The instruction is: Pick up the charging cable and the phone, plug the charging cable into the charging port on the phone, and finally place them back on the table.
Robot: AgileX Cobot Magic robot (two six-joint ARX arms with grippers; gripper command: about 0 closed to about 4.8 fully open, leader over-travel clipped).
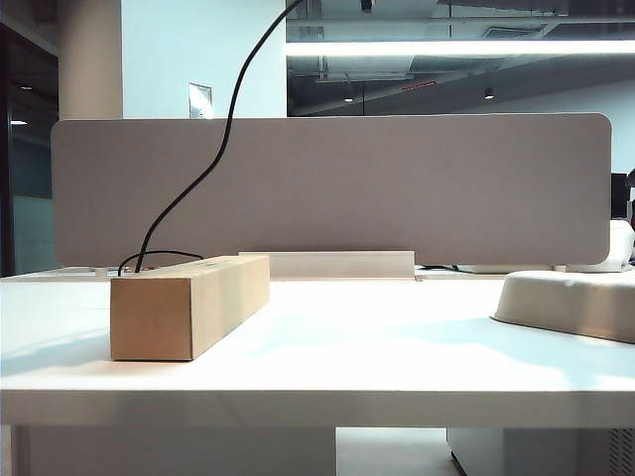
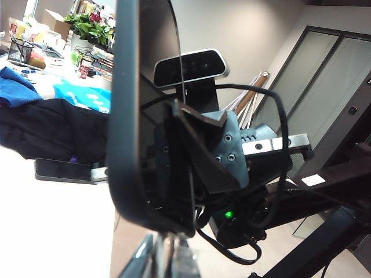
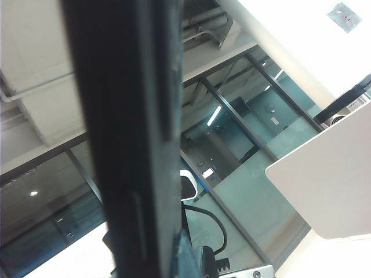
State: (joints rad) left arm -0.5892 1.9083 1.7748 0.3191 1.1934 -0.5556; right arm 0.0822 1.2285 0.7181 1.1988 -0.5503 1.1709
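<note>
White table [image 1: 327, 382] fills the near ground of the exterior view, its thick front edge closest. On it, at about 8 o'clock, lies a cardboard box [image 1: 189, 305]; a beige tray [image 1: 571, 302] sits at 4 o'clock. Behind both stands the grey divider panel [image 1: 397, 188]. The charging cable [image 1: 223, 149] climbs from behind the box toward 12 o'clock and leaves the picture. Neither arm shows in this view.

In the left wrist view the left gripper [image 2: 163, 258] is nearly closed, its fingertips clamped on the lower edge of the phone [image 2: 142, 116], which stands upright and almost edge-on, off the table. In the right wrist view the right gripper [image 3: 188, 255] is closed down at the phone's dark side edge. I cannot tell what it grips. The charging port is not visible.
</note>
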